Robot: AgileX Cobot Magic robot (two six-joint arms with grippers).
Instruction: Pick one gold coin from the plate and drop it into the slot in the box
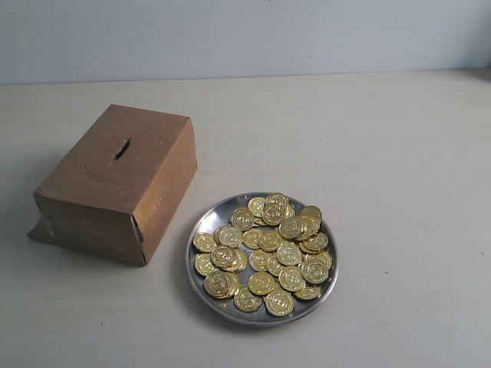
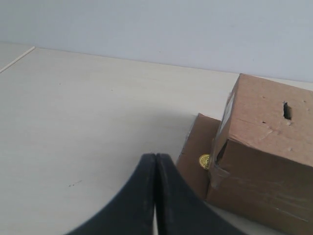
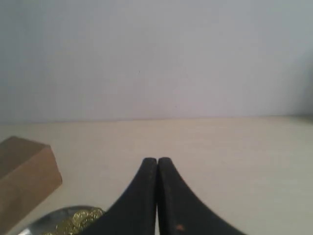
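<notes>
A shiny silver plate [image 1: 201, 271] heaped with several gold coins [image 1: 265, 253] lies on the pale table, right of a brown cardboard box [image 1: 115, 184]. The box's dark slot [image 1: 122, 148] is in its top face. In the left wrist view the box [image 2: 266, 156] and slot [image 2: 286, 110] show beside my left gripper [image 2: 155, 156], which is shut and empty. One gold coin [image 2: 204, 161] lies on the box's loose flap. My right gripper [image 3: 157, 160] is shut and empty, with the plate [image 3: 41, 223] and coins [image 3: 78, 220] low beside it. Neither gripper appears in the exterior view.
A flattened cardboard flap [image 2: 195, 152] sticks out at the box's base. The pale tabletop [image 1: 368, 153] runs back to a light wall [image 1: 245, 34].
</notes>
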